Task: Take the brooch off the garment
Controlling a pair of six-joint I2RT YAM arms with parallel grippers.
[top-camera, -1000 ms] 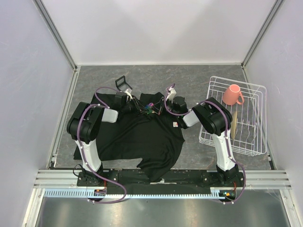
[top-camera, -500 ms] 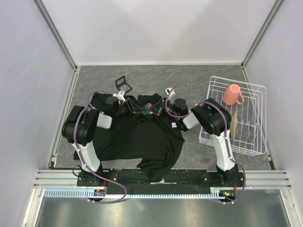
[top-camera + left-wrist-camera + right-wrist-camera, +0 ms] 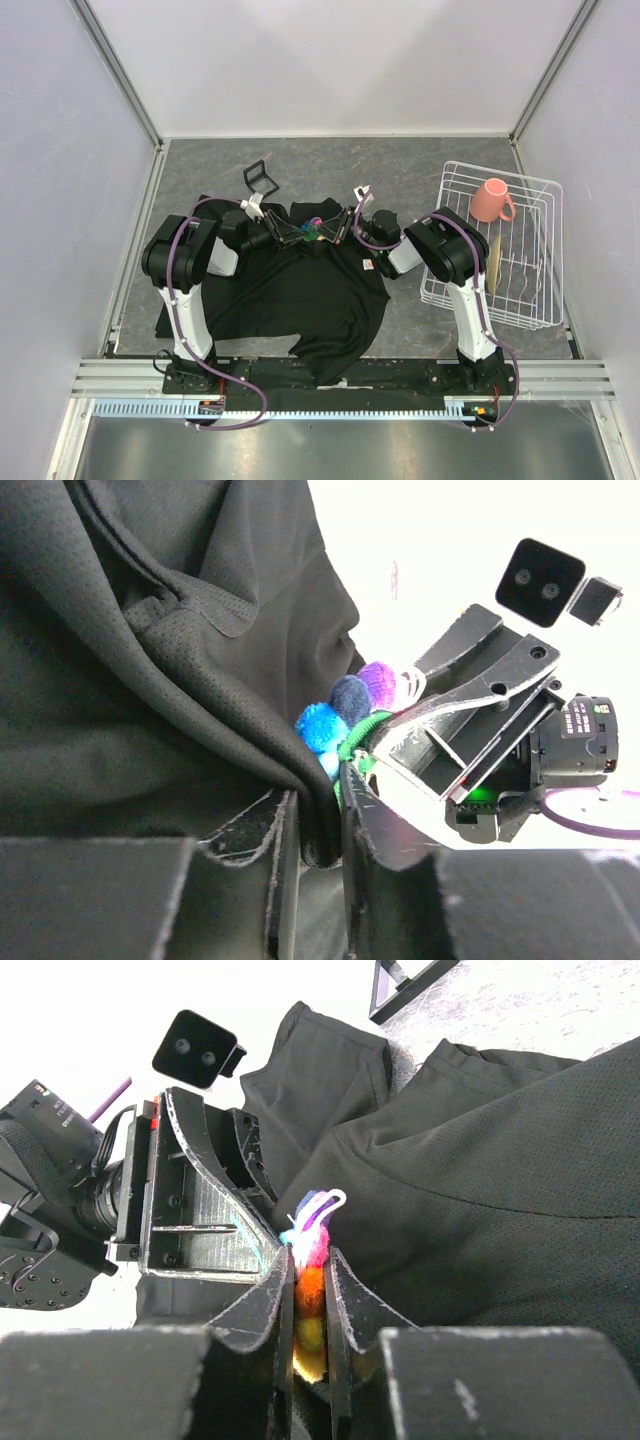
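Across the left and middle of the grey marbled tabletop [image 3: 400, 170], a large black short-sleeved T-shirt [image 3: 300, 290], rumpled, with a small white-and-red label [image 3: 370, 264] toward its right side. On its bunched far edge, a small round flower-like brooch of many colours [image 3: 313, 228], between two black two-finger grippers meeting tip to tip. Right gripper [image 3: 308, 1270] in from the right, clamped on the brooch's orange and yellow part, pink and white tuft poking out past the fingertips. Left gripper [image 3: 318, 800] in from the left, fingers set narrow, pinching a fold of black cloth just beneath the brooch's blue and purple balls. At the right, a white wire dish rack [image 3: 535, 305] holding a pink mug [image 3: 490, 200]. Just beyond the shirt's far left, a small black frame [image 3: 258, 175].
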